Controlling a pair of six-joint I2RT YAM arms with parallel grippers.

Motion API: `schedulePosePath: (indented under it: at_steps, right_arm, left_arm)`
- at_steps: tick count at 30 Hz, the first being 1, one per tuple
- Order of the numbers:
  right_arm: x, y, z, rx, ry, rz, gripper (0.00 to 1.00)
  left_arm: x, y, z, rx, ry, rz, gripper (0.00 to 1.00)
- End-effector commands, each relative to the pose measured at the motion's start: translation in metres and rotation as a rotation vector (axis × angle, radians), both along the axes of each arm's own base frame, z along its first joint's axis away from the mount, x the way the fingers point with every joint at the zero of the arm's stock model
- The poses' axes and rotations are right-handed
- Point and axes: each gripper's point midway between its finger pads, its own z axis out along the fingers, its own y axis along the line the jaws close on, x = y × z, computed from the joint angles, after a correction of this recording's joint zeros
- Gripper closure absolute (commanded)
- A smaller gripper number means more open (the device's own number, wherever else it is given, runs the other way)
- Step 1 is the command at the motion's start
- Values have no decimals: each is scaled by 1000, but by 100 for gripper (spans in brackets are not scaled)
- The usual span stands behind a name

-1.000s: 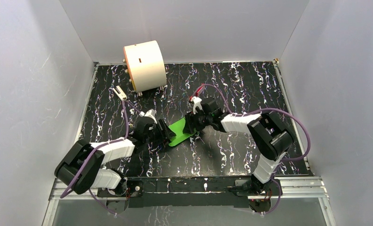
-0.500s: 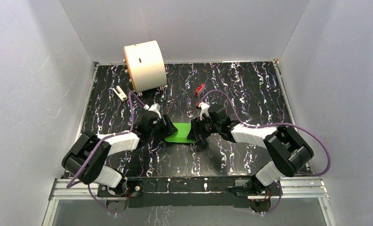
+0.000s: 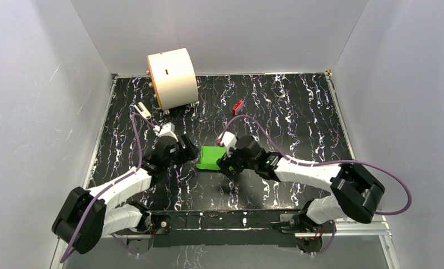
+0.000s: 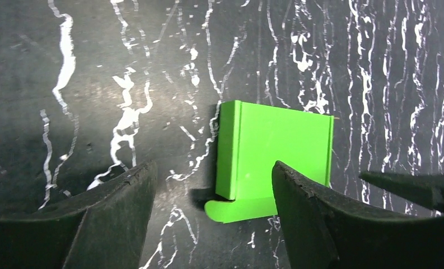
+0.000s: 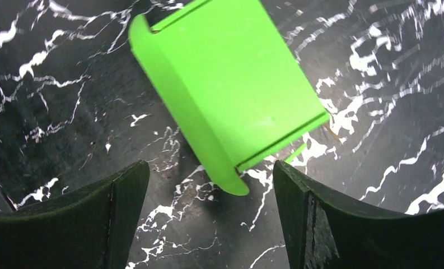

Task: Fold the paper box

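Observation:
The paper box (image 3: 211, 157) is a bright green, small flat rectangular box lying on the black marbled table between the two arms. In the left wrist view the box (image 4: 275, 154) lies ahead of the fingers with a rounded flap sticking out at its near edge. In the right wrist view it (image 5: 230, 84) lies tilted, a rounded flap at its near corner. My left gripper (image 3: 190, 152) is open just left of the box, holding nothing. My right gripper (image 3: 224, 163) is open at the box's right edge, holding nothing.
A large cream cylinder (image 3: 172, 77) stands at the back left. A small red block (image 3: 237, 105) lies behind the box. A small white and dark piece (image 3: 143, 110) lies near the cylinder. White walls surround the table (image 3: 298, 123).
The box went from lying at an angle between the grippers to lying straight on the table. Both grippers have opened wider and risen.

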Motion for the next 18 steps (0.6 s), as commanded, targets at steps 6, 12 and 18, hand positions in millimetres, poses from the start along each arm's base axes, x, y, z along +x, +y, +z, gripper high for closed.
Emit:
schedulePosePath:
  at_steps: [6, 12, 18]
  right_arm:
    - [4, 30, 1, -333, -398, 149, 11]
    - [1, 38, -6, -453, -558, 186, 13]
    - [-2, 45, -21, -526, -597, 242, 15]
  left_arm:
    - [-5, 49, -10, 140, -54, 141, 25]
    - [-3, 76, -21, 281, -40, 216, 22]
    - [-2, 79, -21, 286, -44, 233, 21]
